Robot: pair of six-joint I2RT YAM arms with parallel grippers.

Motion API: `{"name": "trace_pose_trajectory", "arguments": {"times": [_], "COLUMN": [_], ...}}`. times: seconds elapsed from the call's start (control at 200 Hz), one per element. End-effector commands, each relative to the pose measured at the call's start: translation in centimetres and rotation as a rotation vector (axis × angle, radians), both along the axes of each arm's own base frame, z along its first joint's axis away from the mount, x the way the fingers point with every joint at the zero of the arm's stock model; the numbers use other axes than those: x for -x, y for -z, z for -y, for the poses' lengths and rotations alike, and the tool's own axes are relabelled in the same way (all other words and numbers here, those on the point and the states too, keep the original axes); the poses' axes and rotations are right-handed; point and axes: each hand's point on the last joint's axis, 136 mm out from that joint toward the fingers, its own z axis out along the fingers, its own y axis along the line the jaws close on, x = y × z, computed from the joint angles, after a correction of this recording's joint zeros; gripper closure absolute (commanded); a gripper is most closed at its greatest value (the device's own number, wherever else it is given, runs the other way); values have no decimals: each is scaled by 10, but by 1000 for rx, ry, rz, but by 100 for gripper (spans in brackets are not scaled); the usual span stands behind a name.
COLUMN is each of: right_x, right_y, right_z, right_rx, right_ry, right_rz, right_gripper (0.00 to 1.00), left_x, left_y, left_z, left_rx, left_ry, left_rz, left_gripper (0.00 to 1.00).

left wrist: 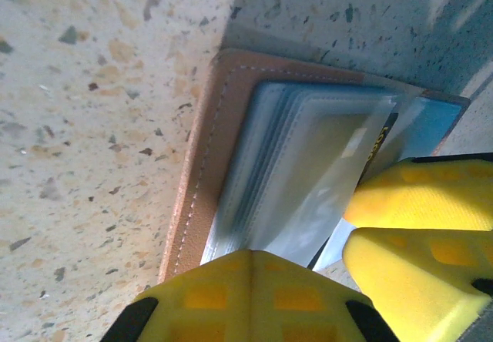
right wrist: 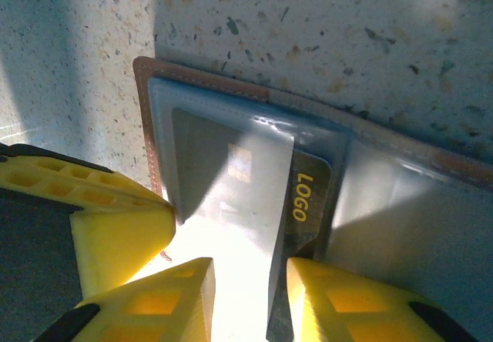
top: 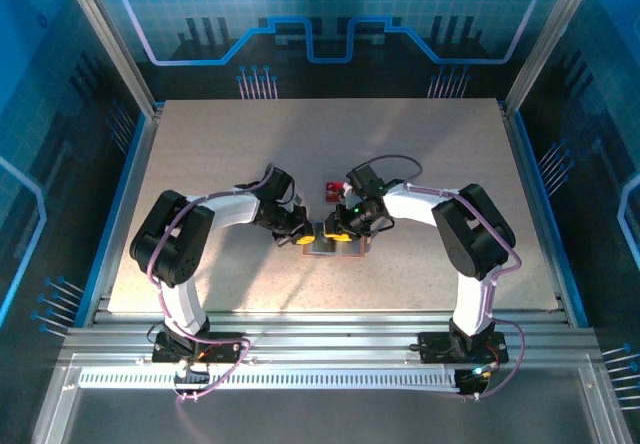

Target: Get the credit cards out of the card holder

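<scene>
Starting nearest the lens: seeing the right fingers (right wrist: 347, 307) sitting apart, straddling a lifted clear sleeve (right wrist: 246, 226) and the corner of a dark LOGO card (right wrist: 308, 196), not visibly squeezing either. Seeing the left fingers (left wrist: 246, 300) on the opposite side, nearly together around the sleeve edges, honestly not managing to tell if actually clamping. Finding the card holder (left wrist: 212, 149) lying open and flat on the desk (top: 230, 154), right under both sets of fingers. Also spotting one red card (top: 333, 188) just beyond the fingers, apart from the holder. Guessing light, stiff and slick for the cards, floppy and clingy for the sleeves. Leaning toward pinching that exposed card corner, not the plastic.
</scene>
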Motion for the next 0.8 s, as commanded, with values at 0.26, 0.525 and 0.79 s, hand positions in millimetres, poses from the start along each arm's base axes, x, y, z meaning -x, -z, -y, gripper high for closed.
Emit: {"name": "trace_pose_trajectory", "arguments": {"times": [0.26, 0.525, 0.79], "right_x": [0, -3, -3], "right_y": [-9, -28, -22], "right_z": [5, 1, 11], "right_rx": [34, -35, -57], "right_ry": [-13, 4, 36], "right_rz": [18, 49, 30], "right_gripper": [68, 68, 69], "left_x": [0, -12, -13], "left_y": [6, -15, -10], "left_z": [-5, 2, 1], "left_rx": [-32, -7, -33], "left_ry": [5, 7, 15], "left_rz": [-18, 17, 10], "left_gripper": [99, 99, 100]}}
